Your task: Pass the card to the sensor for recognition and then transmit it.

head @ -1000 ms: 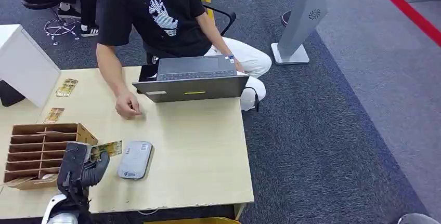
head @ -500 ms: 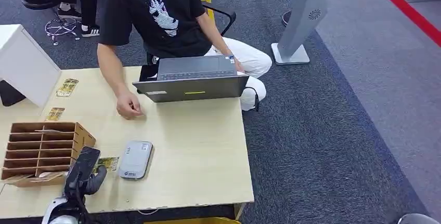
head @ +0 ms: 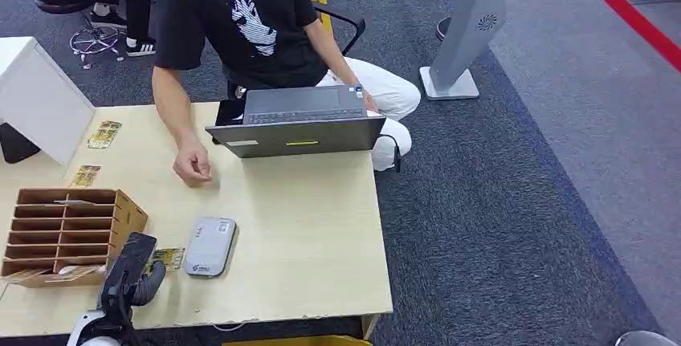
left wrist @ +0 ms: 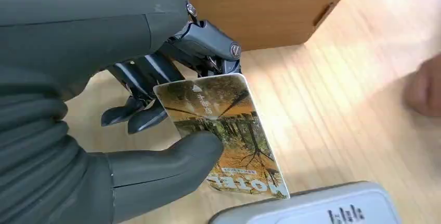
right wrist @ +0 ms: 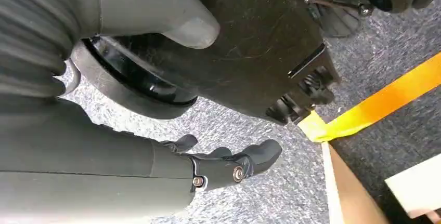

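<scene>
My left hand [left wrist: 156, 109] wears a matte grey ribbed cover along its back, smooth and rubbery where it runs into a thick grey thumb with a rounded tip; my fingers [left wrist: 135, 112] beyond it are darker, glossy blue-black metal, slim and segmented, with a small round silver screw at the knuckle and fine fasteners near the cover's edge; from the head view the same hand [head: 132, 270] reads as a dark boxy block on a silver-white forearm; my right hand [right wrist: 156, 130] matches: ribbed grey sleeve, pale grey thumb, black fingers tapering to blunt tips, two bright round screw heads set side by side.
</scene>
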{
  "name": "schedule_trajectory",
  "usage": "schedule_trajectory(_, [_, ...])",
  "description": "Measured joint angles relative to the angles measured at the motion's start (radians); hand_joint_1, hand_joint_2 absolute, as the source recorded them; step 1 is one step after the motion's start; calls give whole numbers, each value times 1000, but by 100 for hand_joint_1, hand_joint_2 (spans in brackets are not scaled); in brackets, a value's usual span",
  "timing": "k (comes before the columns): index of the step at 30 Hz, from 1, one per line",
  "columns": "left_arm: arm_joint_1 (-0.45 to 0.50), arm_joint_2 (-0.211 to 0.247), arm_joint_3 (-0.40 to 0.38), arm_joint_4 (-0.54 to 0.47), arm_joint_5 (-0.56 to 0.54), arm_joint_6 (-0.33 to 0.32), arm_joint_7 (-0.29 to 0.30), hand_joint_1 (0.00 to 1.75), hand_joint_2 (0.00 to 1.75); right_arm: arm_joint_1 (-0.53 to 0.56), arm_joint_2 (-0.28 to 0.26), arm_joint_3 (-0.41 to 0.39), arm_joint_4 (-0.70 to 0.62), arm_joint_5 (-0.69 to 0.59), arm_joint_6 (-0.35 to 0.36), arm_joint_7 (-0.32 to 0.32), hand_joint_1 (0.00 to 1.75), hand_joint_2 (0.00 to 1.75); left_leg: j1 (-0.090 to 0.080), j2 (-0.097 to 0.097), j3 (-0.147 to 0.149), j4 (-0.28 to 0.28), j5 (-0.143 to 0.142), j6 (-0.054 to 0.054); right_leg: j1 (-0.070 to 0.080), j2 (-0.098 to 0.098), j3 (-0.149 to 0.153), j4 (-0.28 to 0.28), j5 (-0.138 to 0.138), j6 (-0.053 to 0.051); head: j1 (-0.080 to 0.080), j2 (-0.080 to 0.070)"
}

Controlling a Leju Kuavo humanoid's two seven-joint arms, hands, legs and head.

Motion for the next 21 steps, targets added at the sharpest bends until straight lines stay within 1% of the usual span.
schedule_trajectory(2, [0,0,0,-1,0,0,-2,175,175,0,0,-1,0,1,1,0,0,175,0,0,0,0,0,0,0,0,0,0,0,0,0,0])
schedule_trajectory(3, [-2,-2,0,-14,-4,0,-27,175,175,0,2,-6,2,7,5,-3,0,175,0,0,0,0,0,0,0,0,0,0,0,0,0,0])
schedule_trajectory(4, [-5,-5,0,-21,-5,0,-37,175,175,0,2,-7,3,11,8,-4,0,175,0,0,0,0,0,0,0,0,0,0,0,0,0,0])
schedule_trajectory(5, [-31,-16,-1,-61,-18,0,-73,175,175,-3,4,-15,6,26,19,-7,0,175,-1,-1,0,1,0,1,0,-1,0,0,0,1,0,0])
schedule_trajectory(6, [-74,-30,-18,-128,-37,-5,-95,175,175,-4,8,-22,8,37,26,-8,0,175,-1,-1,0,1,0,1,0,-1,0,0,1,1,0,0])
schedule_trajectory(9, [-100,-32,-34,-158,-58,-27,-91,175,175,-5,9,-26,9,48,34,-8,0,175,-1,-1,0,1,0,1,0,-1,0,0,1,1,0,0])
schedule_trajectory(14, [-140,-30,-60,-163,-116,-77,-32,175,175,-10,13,-39,11,69,53,-12,0,175,-1,-1,0,1,0,1,0,-1,0,0,1,1,0,0])
schedule_trajectory(18, [-165,-26,-84,-135,-157,-114,-12,175,175,-17,18,-45,15,87,69,-18,0,175,-1,-1,0,1,0,1,0,-1,0,0,1,1,0,0])
schedule_trajectory(21, [-170,-24,-102,-90,-180,-131,-5,175,175,-23,21,-47,18,93,74,-19,0,175,-1,-1,0,1,0,1,0,0,0,0,1,1,0,0])
